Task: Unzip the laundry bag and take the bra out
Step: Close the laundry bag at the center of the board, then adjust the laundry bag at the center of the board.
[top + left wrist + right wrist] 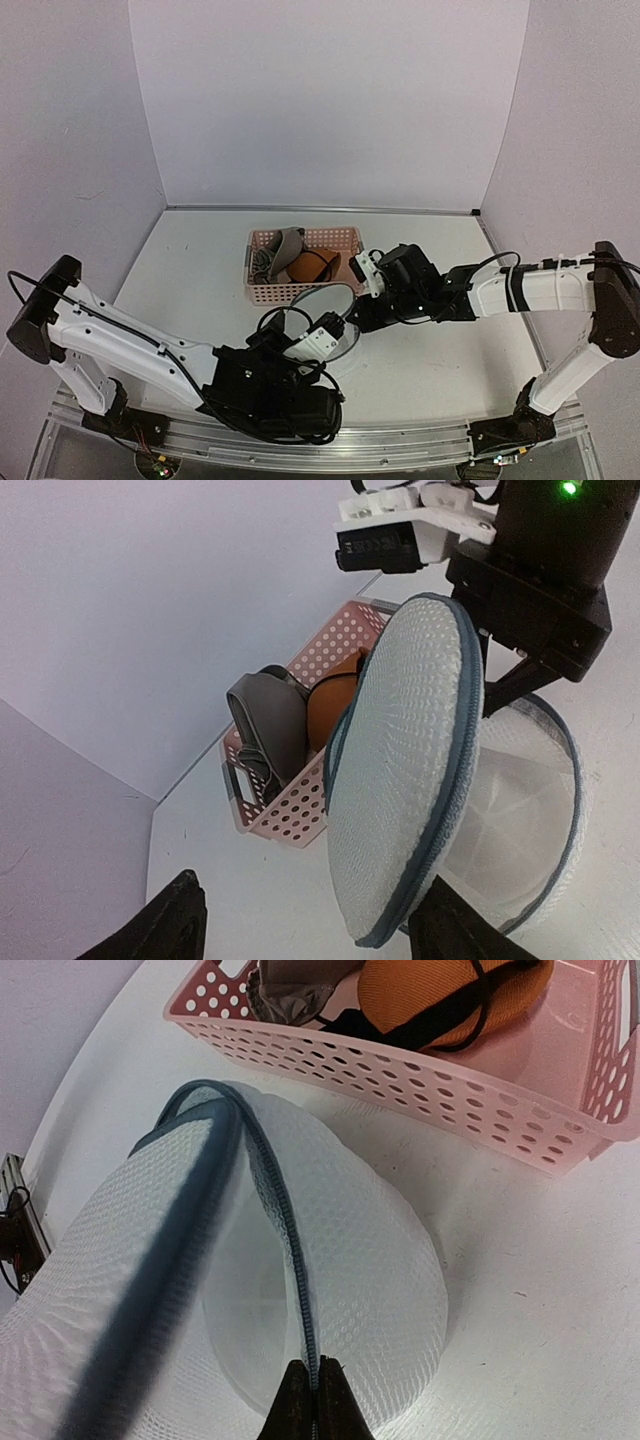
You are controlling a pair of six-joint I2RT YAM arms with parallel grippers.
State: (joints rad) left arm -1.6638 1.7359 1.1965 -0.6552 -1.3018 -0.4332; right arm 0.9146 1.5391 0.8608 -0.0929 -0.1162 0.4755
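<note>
The laundry bag (318,303) sits near the middle of the white worktop (200,270), a little toward the near edge and right up against the near wall of a pink basket (420,1070); whether the two touch, I cannot tell. Its round lid (400,770) stands up on edge, and the grey zip rim (290,1250) runs over the top of the mesh. The right gripper (313,1385) reaches in from the right edge with its jaws pinched tight on that zip rim. The left gripper (315,900) comes from the near left corner, its jaws spread wide, one finger (160,925) on either side of the lid's lower edge and gripping nothing. In the basket lies an orange bra (440,990) with black straps, beside a grey cloth (270,720). Bare white surface runs from the basket out to the left edge, the right edge and the far edge. Plain pale walls (330,100) close in the far and side edges, and a metal rail (400,440) lines the near edge.
</note>
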